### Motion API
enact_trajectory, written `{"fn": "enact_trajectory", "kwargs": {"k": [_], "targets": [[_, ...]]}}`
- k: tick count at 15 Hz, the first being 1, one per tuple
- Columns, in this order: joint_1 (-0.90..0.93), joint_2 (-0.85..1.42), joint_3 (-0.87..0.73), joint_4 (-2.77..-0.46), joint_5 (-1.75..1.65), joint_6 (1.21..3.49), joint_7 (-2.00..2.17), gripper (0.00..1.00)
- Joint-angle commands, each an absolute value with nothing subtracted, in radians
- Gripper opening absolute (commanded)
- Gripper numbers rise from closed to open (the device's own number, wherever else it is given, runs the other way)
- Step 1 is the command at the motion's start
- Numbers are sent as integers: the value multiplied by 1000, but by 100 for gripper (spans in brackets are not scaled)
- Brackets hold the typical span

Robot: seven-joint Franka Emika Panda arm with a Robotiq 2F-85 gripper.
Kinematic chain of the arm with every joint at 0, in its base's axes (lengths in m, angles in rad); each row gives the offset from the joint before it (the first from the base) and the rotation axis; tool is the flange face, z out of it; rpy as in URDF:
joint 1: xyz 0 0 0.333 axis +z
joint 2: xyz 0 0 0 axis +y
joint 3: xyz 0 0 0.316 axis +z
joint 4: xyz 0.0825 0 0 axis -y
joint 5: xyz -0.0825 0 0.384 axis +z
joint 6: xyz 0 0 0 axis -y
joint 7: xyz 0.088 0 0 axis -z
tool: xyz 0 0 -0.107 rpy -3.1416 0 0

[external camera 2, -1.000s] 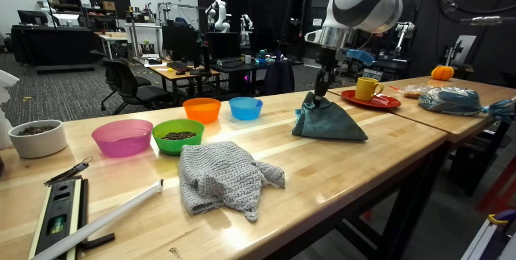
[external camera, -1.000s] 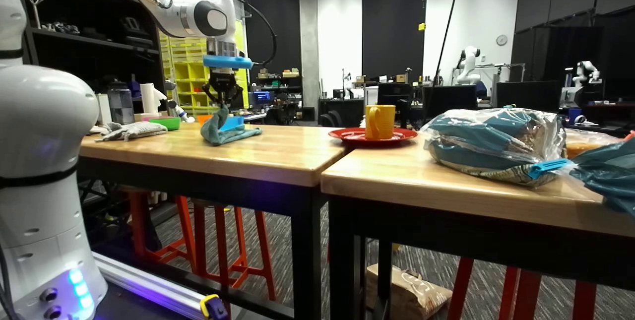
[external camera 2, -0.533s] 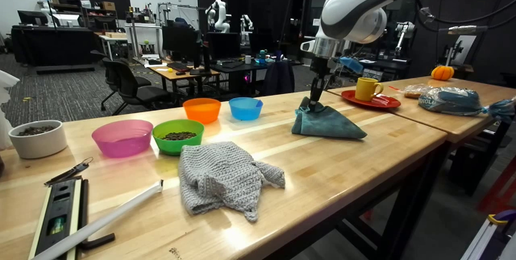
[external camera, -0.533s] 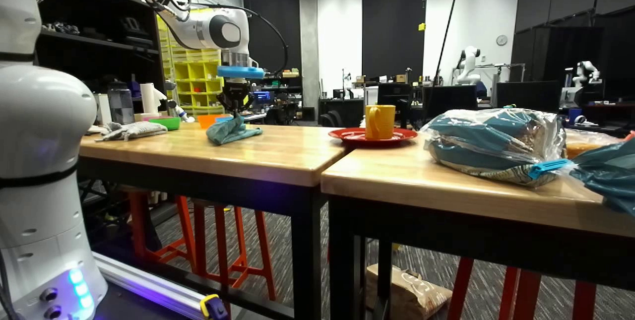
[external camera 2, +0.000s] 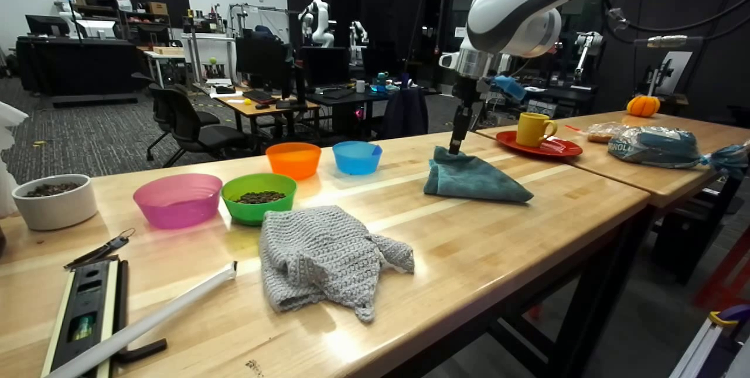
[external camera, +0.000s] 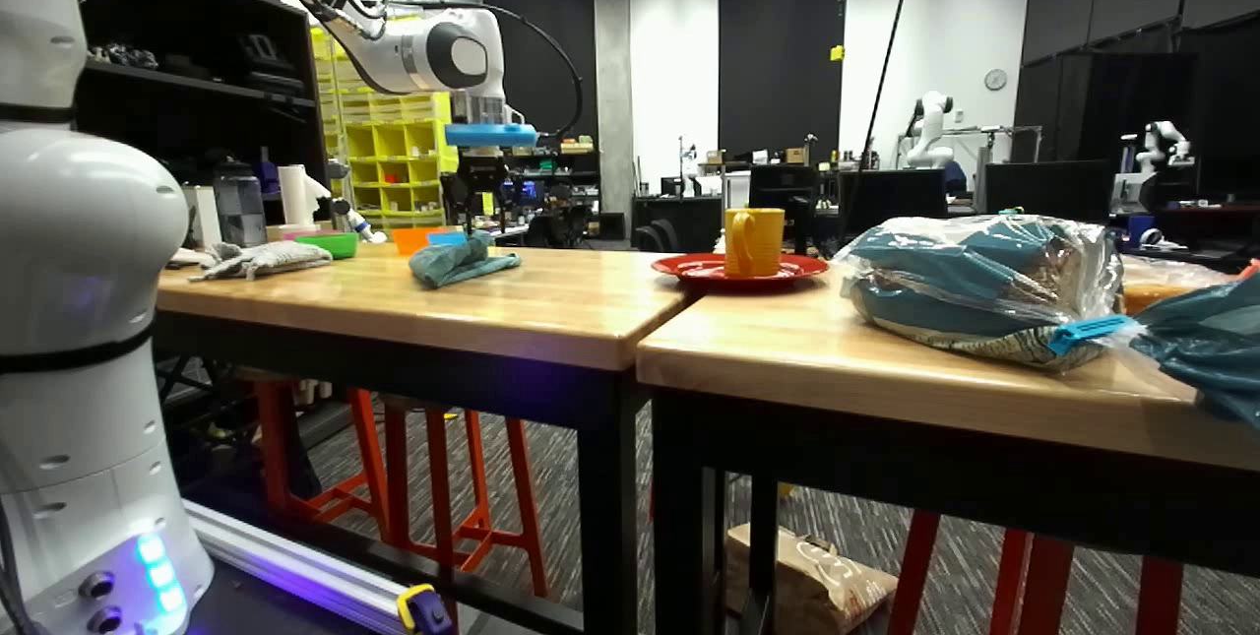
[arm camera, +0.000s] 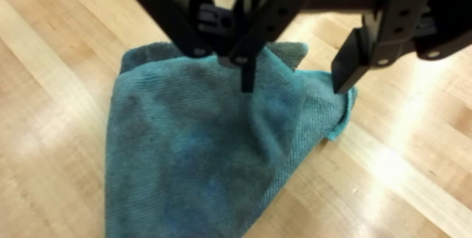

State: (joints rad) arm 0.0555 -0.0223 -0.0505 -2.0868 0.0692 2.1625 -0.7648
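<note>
A teal towel (external camera 2: 477, 179) lies folded on the wooden table, its peak crumpled up at one end. Just over that end stands my gripper (external camera 2: 455, 148), pointing down. In the wrist view the towel (arm camera: 173, 138) shows dark stains and fills the lower middle. There the gripper (arm camera: 294, 88) has its fingers (arm camera: 350, 61) spread apart over the towel, and no cloth is pinched between them. Whether a fingertip still brushes the cloth I cannot tell. A yellow mug (external camera 2: 532, 130) rests on a red plate (external camera 2: 571, 149) farther along.
A grey knitted cloth (external camera 2: 328, 255) lies near the towel. Bowls stand along the far edge: blue (external camera 2: 356, 158), orange (external camera 2: 293, 160), green (external camera 2: 258, 214), pink (external camera 2: 179, 202), white (external camera 2: 55, 205). A level (external camera 2: 82, 313) and a white tube (external camera 2: 152, 313) lie nearby. A bagged loaf (external camera: 984, 285) sits past the plate.
The gripper came down with the towel's raised corner, then let go and rose slightly. The towel's peak has sunk and settled on the table.
</note>
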Motion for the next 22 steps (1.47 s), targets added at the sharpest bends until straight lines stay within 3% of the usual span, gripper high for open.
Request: {"fn": "enact_trajectory", "kwargs": {"k": [1, 3, 6, 7, 8, 10, 18, 22], "targets": [[38, -64, -29, -2094, 23, 2169, -697, 88], [38, -93, -28, -2114, 4, 2176, -644, 99], [44, -126, -26, -2138, 22, 2171, -600, 100], [47, -135, -24, -2146, 31, 2169, -591, 75], [51, -144, -22, -2157, 43, 2171, -582, 75], [58, -156, -15, -2177, 77, 2178, -555, 65], [59, -136, -8, -2193, 103, 2218, -502, 2], [55, -115, -16, -2187, 113, 2226, -497, 0]]}}
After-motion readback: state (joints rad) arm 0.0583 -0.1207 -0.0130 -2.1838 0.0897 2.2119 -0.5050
